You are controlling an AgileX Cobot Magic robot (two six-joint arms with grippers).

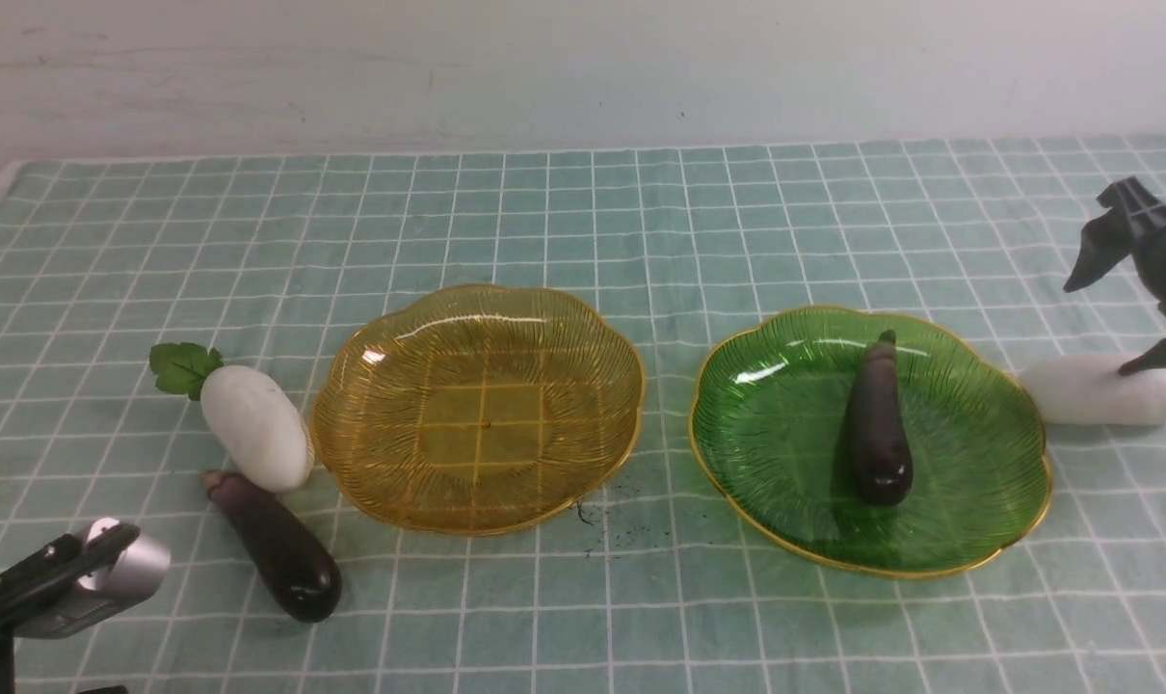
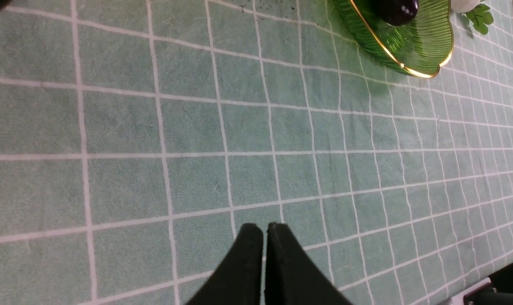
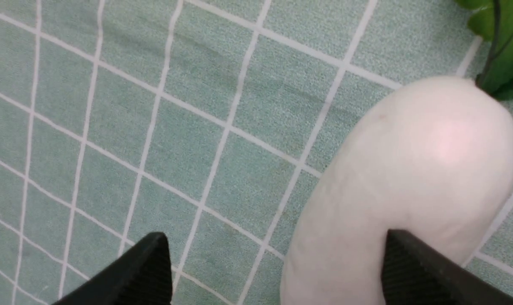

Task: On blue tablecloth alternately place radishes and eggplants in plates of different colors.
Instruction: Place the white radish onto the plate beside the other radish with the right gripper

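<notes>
Front view: one eggplant (image 1: 877, 424) is noted in the green plate (image 1: 766, 405). The other eggplant (image 1: 279, 549) and the left radish (image 1: 255, 424) are laid on the cloth (image 1: 583, 222) left of the amber plate (image 1: 477, 405).

Left wrist view: the left pincer (image 2: 265, 226) is pressed together over cloth.

Right wrist view: the right pincer (image 3: 273, 237) is spread wide at the right radish (image 3: 409, 178).

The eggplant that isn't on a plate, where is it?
In the front view the loose eggplant lies on the blue tablecloth on the robot's left, close in front of the white radish and just left of the yellow plate.
</notes>
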